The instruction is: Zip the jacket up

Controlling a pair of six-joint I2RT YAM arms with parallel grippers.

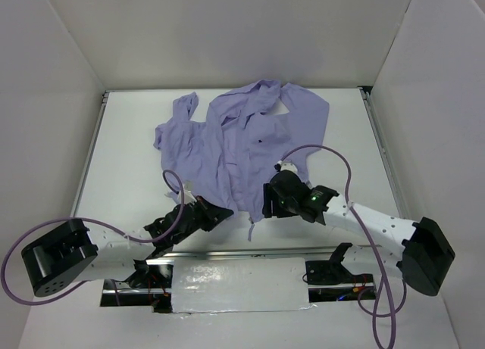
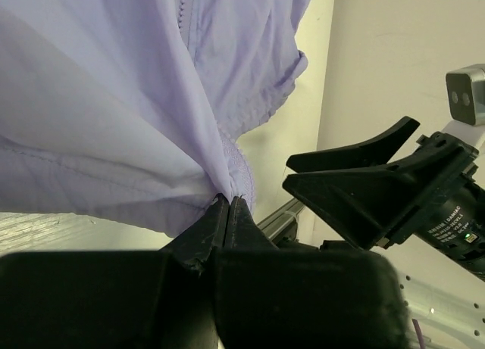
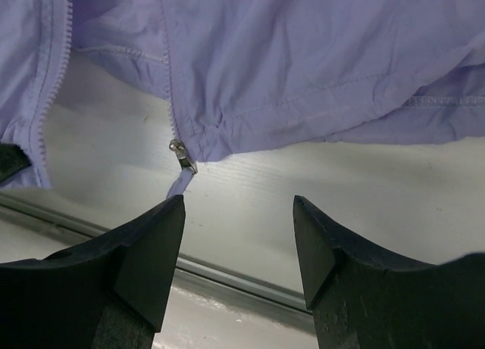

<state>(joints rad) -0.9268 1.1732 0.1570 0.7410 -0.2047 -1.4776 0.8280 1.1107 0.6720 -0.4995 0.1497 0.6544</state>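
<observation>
Lavender jacket (image 1: 250, 133) lay crumpled, front unzipped, on white surface (image 1: 348, 137), hem toward the arms. Left hand (image 2: 229, 207) clamped the hem; right hand (image 3: 239, 213) stood spread, empty, near zipper pull (image 3: 182, 155).

We see a white desk (image 1: 129, 175) enclosed by three white walls (image 1: 227, 31): one at the far side and one on each flank. A dark strip (image 1: 381, 148) runs along the desk's right edge. A metal rail (image 1: 227, 252) lies along the near edge; in the right wrist view the same rail (image 3: 227, 279) shows as a grey band. Below the rail sits a white rectangular panel (image 1: 239, 286), with red wires (image 1: 155, 294) just beside its left end.
</observation>
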